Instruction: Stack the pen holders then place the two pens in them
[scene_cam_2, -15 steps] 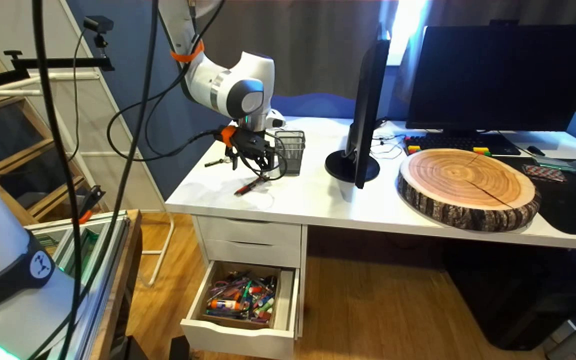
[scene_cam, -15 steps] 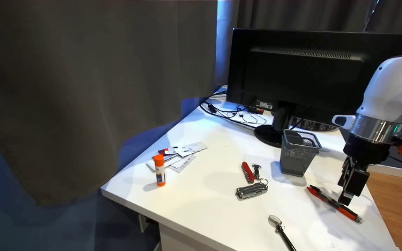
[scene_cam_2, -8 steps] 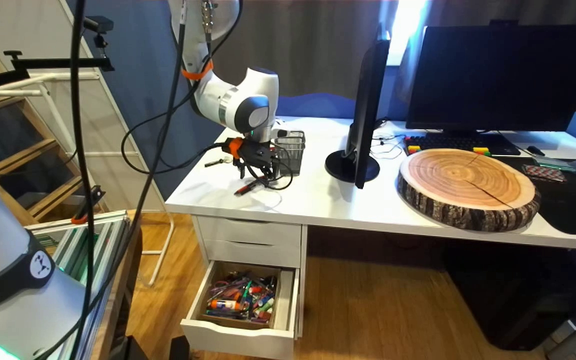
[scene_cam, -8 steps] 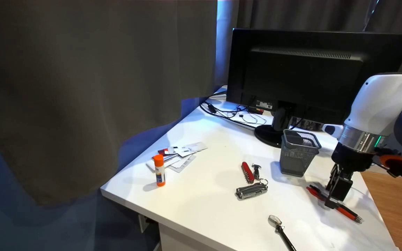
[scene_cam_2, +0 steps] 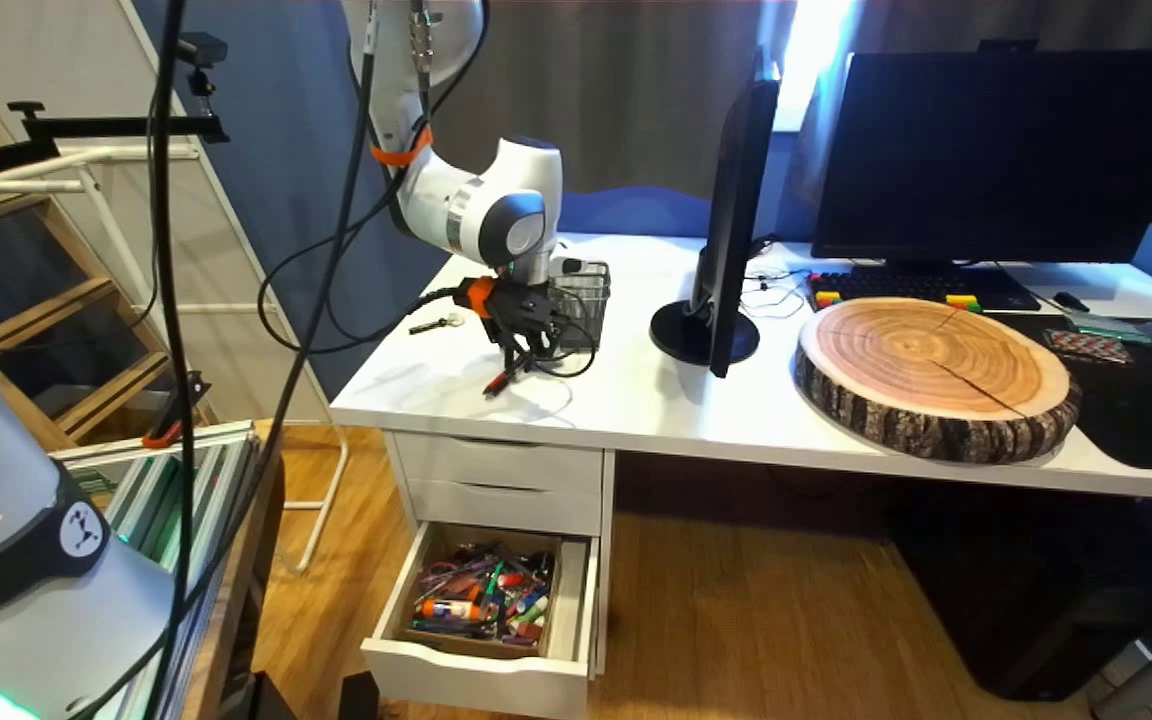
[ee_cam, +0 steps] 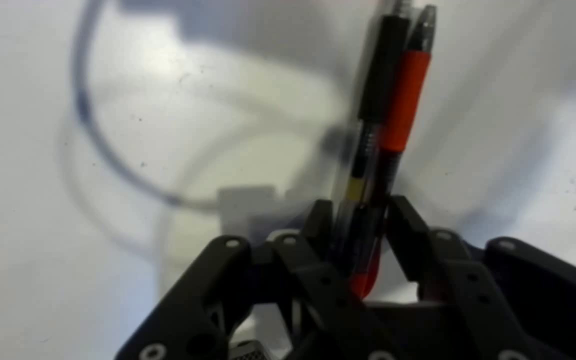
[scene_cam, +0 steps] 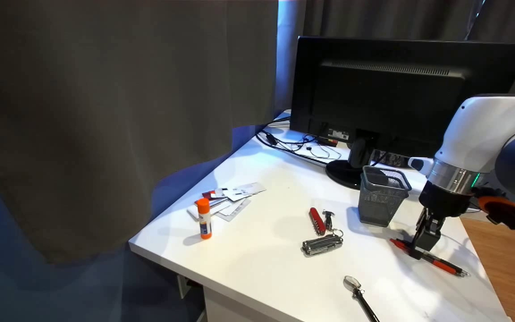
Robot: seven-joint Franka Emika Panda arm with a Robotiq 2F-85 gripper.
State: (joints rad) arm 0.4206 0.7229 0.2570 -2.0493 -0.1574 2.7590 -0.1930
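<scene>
Two pens lie side by side on the white desk, one red (ee_cam: 405, 100) and one black with a clear barrel (ee_cam: 380, 70). Across their middle, low at the desktop, my gripper (ee_cam: 359, 207) is closing on both. In the wrist view one finger (ee_cam: 320, 220) is beside the black pen and the opposite finger (ee_cam: 405, 230) beside the red one. The fingers hide part of the pens in an exterior view. The pen holders appear as one dark mesh outline (scene_cam: 382, 201), upright just beyond the gripper; whether one is nested inside another I cannot tell.
A monitor (scene_cam: 400, 89) stands behind the holders. Nearby lie a red pocket knife (scene_cam: 317, 221), a grey multi-tool (scene_cam: 322, 245) and a dark rod (scene_cam: 365, 304). Farther off are a glue stick (scene_cam: 204, 219) and scattered cards (scene_cam: 235, 201). A drawer (scene_cam_2: 481, 670) below hangs open.
My gripper has come down and across onto the pens, and its jaws are closing in on them. The pens have shifted and turned slightly. The holders have not moved.
</scene>
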